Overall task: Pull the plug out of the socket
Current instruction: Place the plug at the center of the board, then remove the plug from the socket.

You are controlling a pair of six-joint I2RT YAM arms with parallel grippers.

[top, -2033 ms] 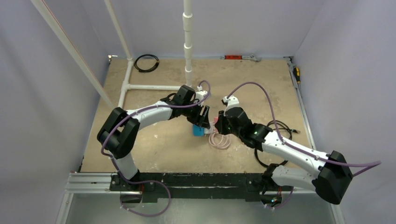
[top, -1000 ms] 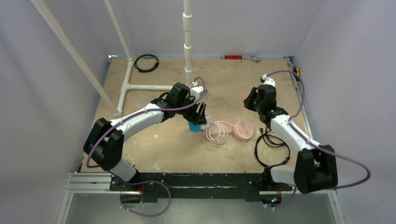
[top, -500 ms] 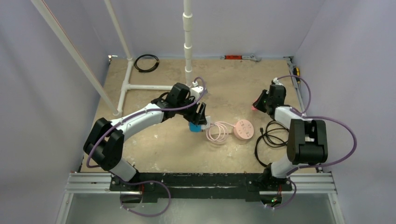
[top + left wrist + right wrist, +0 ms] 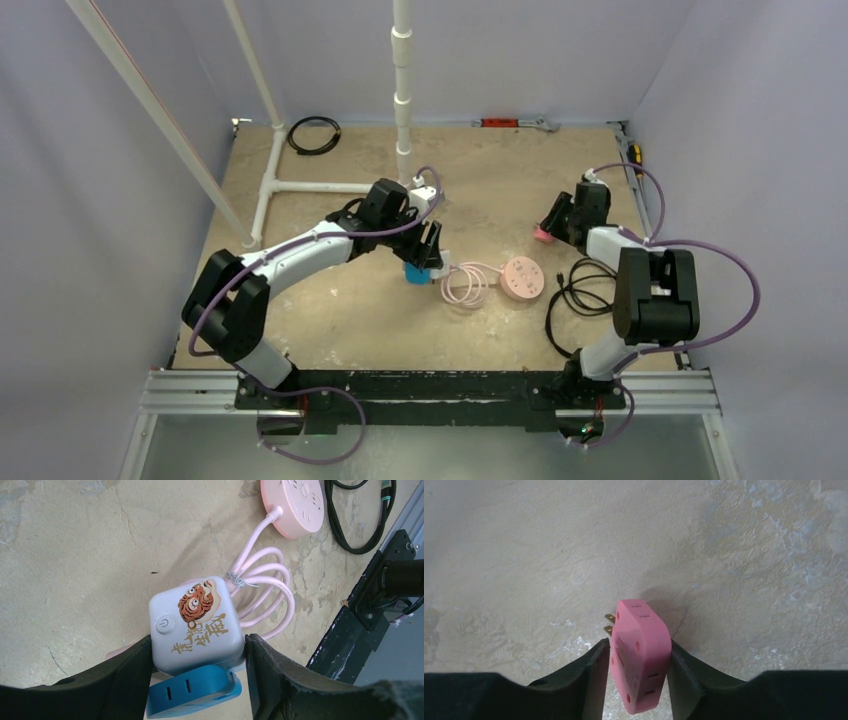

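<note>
My left gripper [image 4: 427, 262] is shut on a white cube socket [image 4: 196, 625] with a tiger picture and a power button. A blue adapter [image 4: 192, 692] sits against the cube's near side. The socket's pink cord [image 4: 265, 580] coils to a round pink power strip [image 4: 523, 277]. My right gripper [image 4: 550, 227] is at the right side of the table, well apart from the socket. It is opening around a pink plug adapter [image 4: 640, 655] whose brass prongs [image 4: 609, 622] are bare, low over the table.
A black cable [image 4: 578, 300] lies coiled at the right, near the right arm. A white pipe frame [image 4: 320, 186] and upright pipe [image 4: 402, 90] stand at the back. A small black coil [image 4: 314, 134] lies at the back left, with tools [image 4: 515, 123] along the back edge.
My right gripper has come away from the socket with the pink plug, swung to the right side of the table and sunk a little. The left gripper keeps hold of the cube socket.
</note>
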